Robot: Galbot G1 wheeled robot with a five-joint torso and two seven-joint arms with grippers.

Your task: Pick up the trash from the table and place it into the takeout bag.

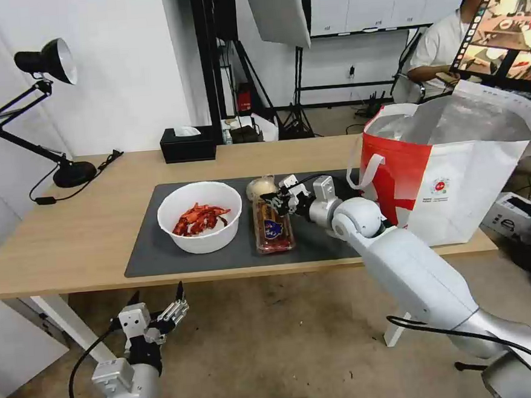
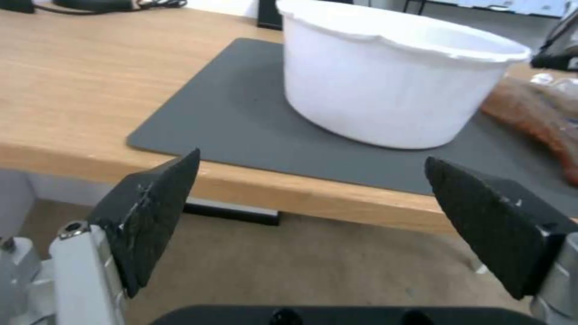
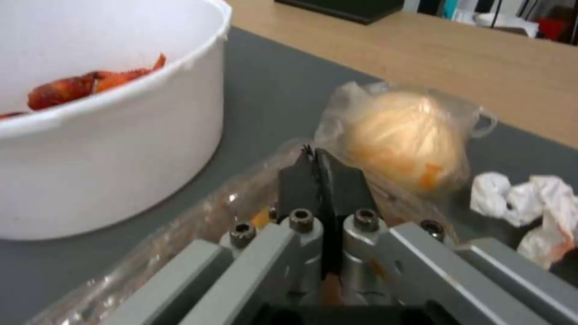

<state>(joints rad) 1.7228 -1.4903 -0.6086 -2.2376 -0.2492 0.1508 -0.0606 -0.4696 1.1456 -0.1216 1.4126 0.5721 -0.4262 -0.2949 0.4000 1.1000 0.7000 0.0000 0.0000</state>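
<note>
My right gripper (image 3: pixel 319 180) is pinched tight on the rim of the clear tray (image 1: pixel 273 227) — thin plastic, so an edge grab makes sense. The bagged lump (image 3: pixel 403 135) sits just past my fingertips, the takeout bag (image 1: pixel 457 167) off behind my wrist. My left gripper (image 2: pixel 313 198) hangs open in front of the table (image 1: pixel 68 237) edge — moving.

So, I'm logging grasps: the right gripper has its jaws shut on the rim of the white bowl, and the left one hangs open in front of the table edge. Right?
Not quite. The right gripper has its jaws shut on the rim of the clear plastic tray, not the white bowl, which sits untouched beside it; the right wrist view shows this. The left gripper does hang open in front of the table edge.
</note>
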